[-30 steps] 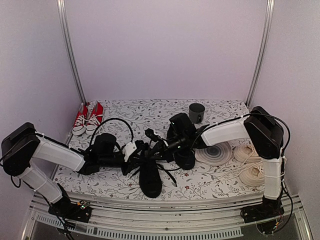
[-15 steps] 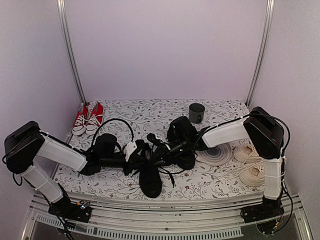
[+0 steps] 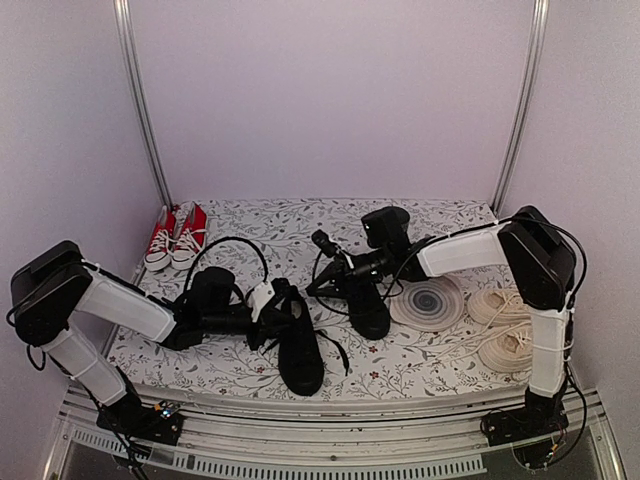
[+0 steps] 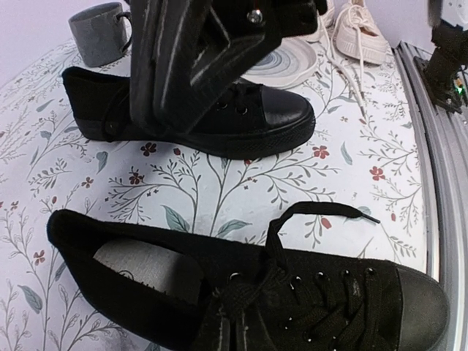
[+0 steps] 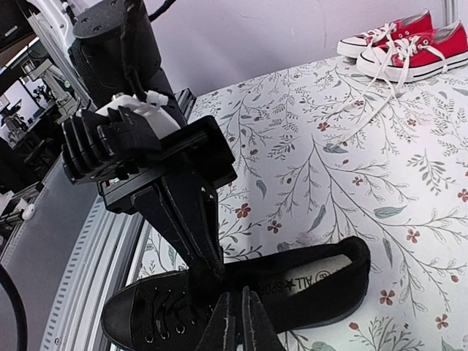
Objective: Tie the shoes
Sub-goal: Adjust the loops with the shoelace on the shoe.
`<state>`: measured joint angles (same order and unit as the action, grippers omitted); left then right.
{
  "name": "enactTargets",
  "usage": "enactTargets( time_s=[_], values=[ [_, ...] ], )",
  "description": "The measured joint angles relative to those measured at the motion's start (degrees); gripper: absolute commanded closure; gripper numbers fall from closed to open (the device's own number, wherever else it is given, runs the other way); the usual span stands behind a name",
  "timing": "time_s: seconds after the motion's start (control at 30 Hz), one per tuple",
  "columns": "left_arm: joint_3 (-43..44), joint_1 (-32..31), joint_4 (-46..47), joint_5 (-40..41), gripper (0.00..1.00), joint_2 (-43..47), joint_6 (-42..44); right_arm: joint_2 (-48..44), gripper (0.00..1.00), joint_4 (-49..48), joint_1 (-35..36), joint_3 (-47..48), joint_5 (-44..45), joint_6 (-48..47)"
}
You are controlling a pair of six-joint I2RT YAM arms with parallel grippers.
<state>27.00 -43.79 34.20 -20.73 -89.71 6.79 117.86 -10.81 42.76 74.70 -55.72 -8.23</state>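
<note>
Two black shoes lie mid-table: the near shoe (image 3: 300, 355) toe toward the front edge, the far shoe (image 3: 368, 305) beside it. My left gripper (image 3: 272, 300) rests on the near shoe (image 4: 351, 307). In the left wrist view, the left gripper (image 4: 232, 322) is shut on the laces at the tongue, and one loose lace end (image 4: 322, 212) lies on the cloth. My right gripper (image 3: 318, 240) hangs above and behind the shoes. Its fingers (image 5: 228, 322) are pressed together, and a thin black lace trails from them toward the shoes. Which shoe it belongs to I cannot tell.
Small red-and-white sneakers (image 3: 175, 238) stand at the back left. A striped plate (image 3: 430, 300) and cream sneakers (image 3: 505, 320) sit on the right. A grey cup (image 4: 99, 33) stands behind the far shoe. The metal rail (image 3: 330, 425) runs along the front edge.
The right gripper rose and drew back to the right, away from the near shoe, with a lace trailing. The left gripper stayed on the near shoe's laces.
</note>
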Motion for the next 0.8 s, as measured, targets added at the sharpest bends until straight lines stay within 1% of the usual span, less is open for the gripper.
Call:
enactTargets(
  time_s=[0.3, 0.57, 0.7, 0.8],
  values=[
    [0.0, 0.0, 0.7, 0.0, 1.0, 0.0, -0.2, 3.8, 0.97, 0.5, 4.0, 1.1, 1.2, 1.8],
    [-0.1, 0.0, 0.8, 0.2, 1.0, 0.0, -0.2, 5.6, 0.98, 1.7, 4.7, 2.2, 1.2, 1.9],
    [-0.2, 0.1, 0.9, 0.4, 1.0, 0.0, -0.3, 5.8, 0.93, 3.0, 4.8, 2.7, 0.9, 1.4],
    [-0.2, 0.1, 1.1, 0.5, 1.0, 0.0, -0.3, 5.8, 0.92, 4.3, 4.8, 2.7, 0.2, 0.5]
  ],
)
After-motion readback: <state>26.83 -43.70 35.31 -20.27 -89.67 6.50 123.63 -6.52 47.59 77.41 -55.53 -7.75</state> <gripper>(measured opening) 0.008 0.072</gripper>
